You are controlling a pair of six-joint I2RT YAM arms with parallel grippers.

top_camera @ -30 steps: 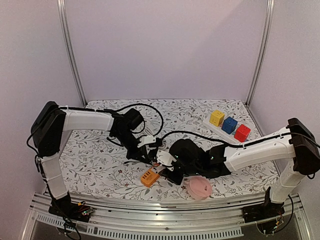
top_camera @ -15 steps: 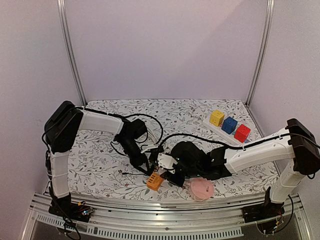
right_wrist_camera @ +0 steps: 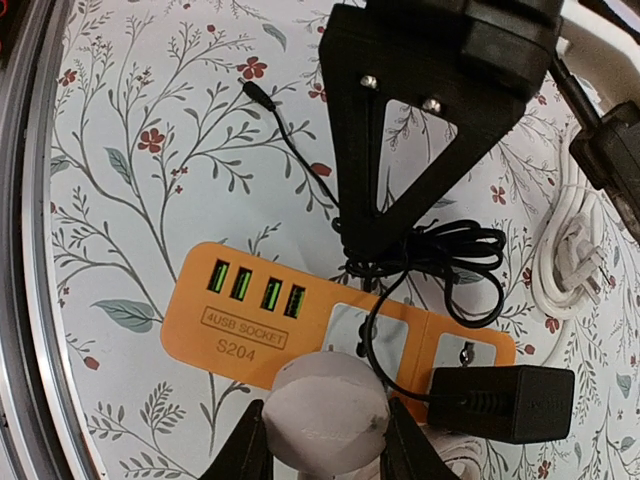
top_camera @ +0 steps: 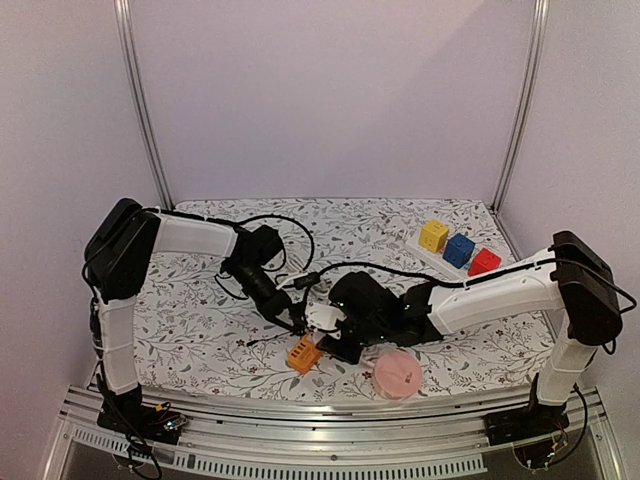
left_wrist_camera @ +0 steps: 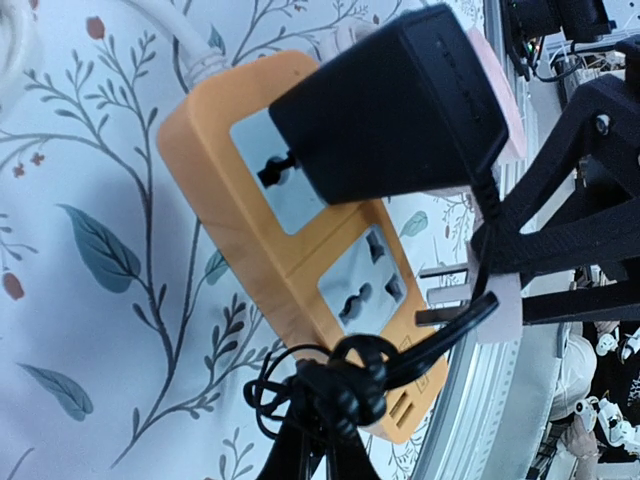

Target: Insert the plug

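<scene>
Lining up the three pins of the pale plug (right_wrist_camera: 318, 408) with the free socket (left_wrist_camera: 365, 290) of the orange power strip (right_wrist_camera: 250, 330) is what is called for now. The plug is clamped in the right gripper (right_wrist_camera: 322, 447) over that socket, beside the black adapter (right_wrist_camera: 500, 402) at the strip's end. The coiled black cord (left_wrist_camera: 335, 385) is pinched in the left gripper (left_wrist_camera: 310, 455), and should be drawn clear of the socket first.

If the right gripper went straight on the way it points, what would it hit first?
Most likely the orange plastic power strip, near its middle beside the green USB ports. The right gripper looks close above it, but depth is unclear.
</scene>
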